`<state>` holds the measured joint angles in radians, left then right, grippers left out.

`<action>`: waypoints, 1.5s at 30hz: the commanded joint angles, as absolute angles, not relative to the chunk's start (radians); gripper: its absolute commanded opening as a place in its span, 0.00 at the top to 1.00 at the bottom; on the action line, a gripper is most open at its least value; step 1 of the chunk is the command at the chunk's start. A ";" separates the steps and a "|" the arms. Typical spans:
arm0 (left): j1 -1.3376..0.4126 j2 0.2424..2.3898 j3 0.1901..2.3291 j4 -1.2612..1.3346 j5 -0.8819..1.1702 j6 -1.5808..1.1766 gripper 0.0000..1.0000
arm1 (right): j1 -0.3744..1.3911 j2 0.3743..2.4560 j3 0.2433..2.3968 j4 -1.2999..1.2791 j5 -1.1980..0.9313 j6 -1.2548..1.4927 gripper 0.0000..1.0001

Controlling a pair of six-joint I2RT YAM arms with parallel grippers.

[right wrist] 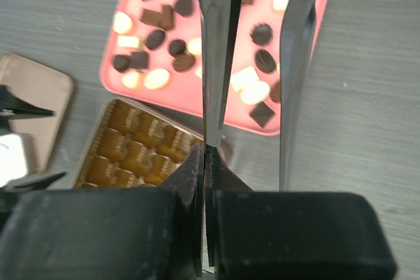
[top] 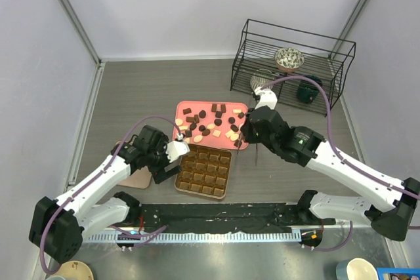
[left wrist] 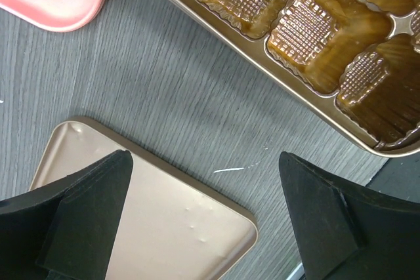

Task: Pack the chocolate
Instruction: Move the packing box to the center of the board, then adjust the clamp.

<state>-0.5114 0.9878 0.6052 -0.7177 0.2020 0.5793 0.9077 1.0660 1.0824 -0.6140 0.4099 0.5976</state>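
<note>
Grey wood-grain counter point(top: 131, 96), plain pale walls. The chocolate point(top: 216, 122) lies loose on the pink tray point(top: 244, 107), just beyond the gold gridded box point(top: 204, 193). The box's visible cells appear empty, so packing is judged not yet begun. The right fingers point(right wrist: 190, 175) are closed on metal tongs point(right wrist: 220, 44) over the tray. The left fingers point(left wrist: 85, 188) stand wide apart, holding nothing, between the box and a flat gold lid point(left wrist: 170, 214). The next move calls for pinching one piece cleanly with the tongs. No writing or brand is legible.
</note>
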 commanded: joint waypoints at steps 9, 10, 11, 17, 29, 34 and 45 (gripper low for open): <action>-0.517 0.986 0.620 -0.727 0.330 0.549 0.00 | 0.910 1.120 0.980 -0.585 0.512 0.630 0.99; -0.518 0.986 0.615 -0.732 0.336 0.551 0.00 | 0.910 1.129 0.971 -0.572 0.514 0.629 0.99; -0.520 0.982 0.611 -0.732 0.336 0.551 0.00 | 0.910 1.138 0.965 -0.545 0.515 0.629 0.99; -0.535 0.950 0.603 -0.738 0.328 0.555 0.00 | 0.910 1.229 0.969 -0.445 0.543 0.604 0.99; -0.566 0.948 0.606 -0.761 0.364 0.581 0.00 | 0.910 1.350 1.057 -0.364 0.531 0.598 0.99; -0.574 0.953 0.612 -0.752 0.373 0.563 0.00 | 0.910 1.367 1.086 -0.342 0.508 0.604 0.99; -0.575 0.933 0.750 -0.784 0.316 0.486 0.00 | 0.902 1.353 1.114 -0.356 0.534 0.562 0.99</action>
<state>-0.5694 0.9565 0.6373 -0.7773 0.3370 0.5312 0.9077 1.3682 1.0454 -0.3950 0.4965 0.5919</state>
